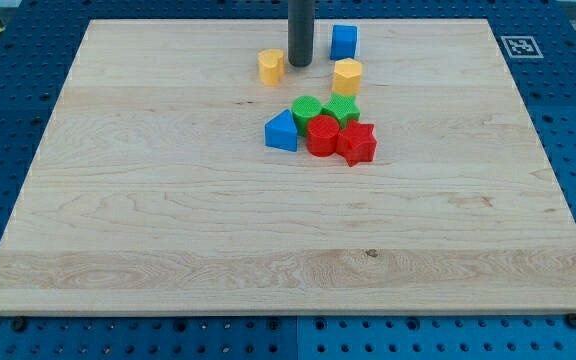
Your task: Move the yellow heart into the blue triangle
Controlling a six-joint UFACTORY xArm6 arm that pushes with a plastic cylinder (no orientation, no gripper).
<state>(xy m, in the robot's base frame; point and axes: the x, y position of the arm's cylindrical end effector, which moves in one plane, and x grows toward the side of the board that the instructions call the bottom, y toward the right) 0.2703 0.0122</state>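
My tip (300,64) sits just right of the yellow heart (271,67).

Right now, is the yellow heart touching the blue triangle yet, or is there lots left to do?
Not yet. Nothing looks finished: the yellow heart sits near the view's top, apart from the blue triangle, which lies lower down beside the green and red blocks. In hand: my tip stands just to the heart's right, between it and the blue cube. Left: probably getting above the heart, then pushing it down to the triangle.
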